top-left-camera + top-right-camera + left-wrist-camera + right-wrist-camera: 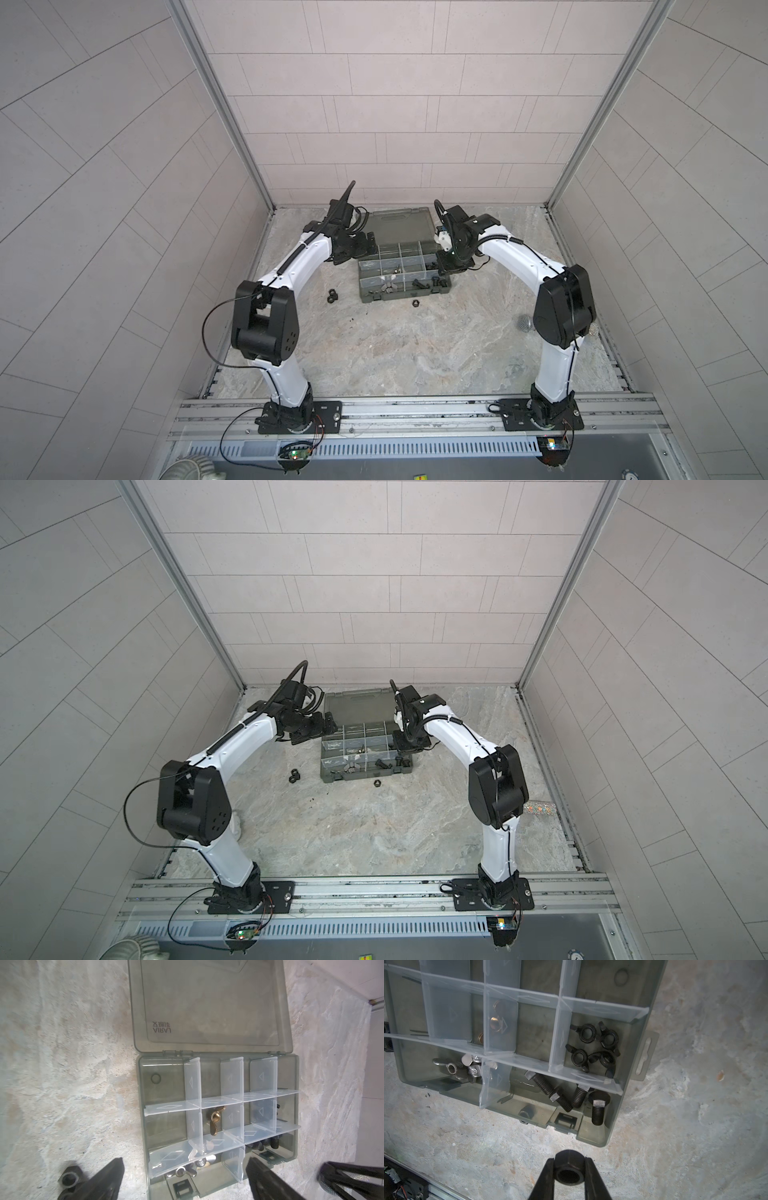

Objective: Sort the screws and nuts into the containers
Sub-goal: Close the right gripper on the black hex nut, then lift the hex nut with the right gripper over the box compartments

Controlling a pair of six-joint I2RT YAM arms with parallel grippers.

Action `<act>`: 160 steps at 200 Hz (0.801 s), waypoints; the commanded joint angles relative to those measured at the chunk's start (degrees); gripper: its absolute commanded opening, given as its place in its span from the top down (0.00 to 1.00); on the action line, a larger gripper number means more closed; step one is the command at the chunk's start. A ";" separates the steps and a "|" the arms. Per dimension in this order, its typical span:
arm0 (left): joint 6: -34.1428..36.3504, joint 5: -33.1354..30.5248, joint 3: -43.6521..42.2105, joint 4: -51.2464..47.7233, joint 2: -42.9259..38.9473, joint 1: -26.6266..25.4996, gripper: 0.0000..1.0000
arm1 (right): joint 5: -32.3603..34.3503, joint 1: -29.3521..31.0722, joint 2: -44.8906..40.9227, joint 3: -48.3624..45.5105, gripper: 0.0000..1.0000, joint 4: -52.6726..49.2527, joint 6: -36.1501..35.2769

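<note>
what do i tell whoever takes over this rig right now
Grippers: left gripper open and empty at the open case's left edge; right gripper shut on a black hex nut just off the case's bolt corner.
Done: black bolts in a corner compartment, black wing nuts beside them, silvery wing nuts and a brass wing nut in their own.
Left: bin the held nut, then two hex nuts left of the case and a single hex nut in front of it.

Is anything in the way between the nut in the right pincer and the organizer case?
Nothing visible does. The right pincer holds the hex nut just outside the case; the lid lies open, and only the case's own wall is between them.
</note>
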 commanded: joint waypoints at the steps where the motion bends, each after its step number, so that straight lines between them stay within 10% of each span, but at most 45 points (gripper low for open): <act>1: 2.40 -2.24 -1.78 -4.28 -5.35 1.88 0.02 | -1.47 0.04 2.88 3.49 0.76 -1.67 -0.10; 160: 4.71 -4.50 -11.29 -5.54 -18.12 7.49 0.02 | -4.11 2.51 21.25 26.63 0.67 -6.21 0.47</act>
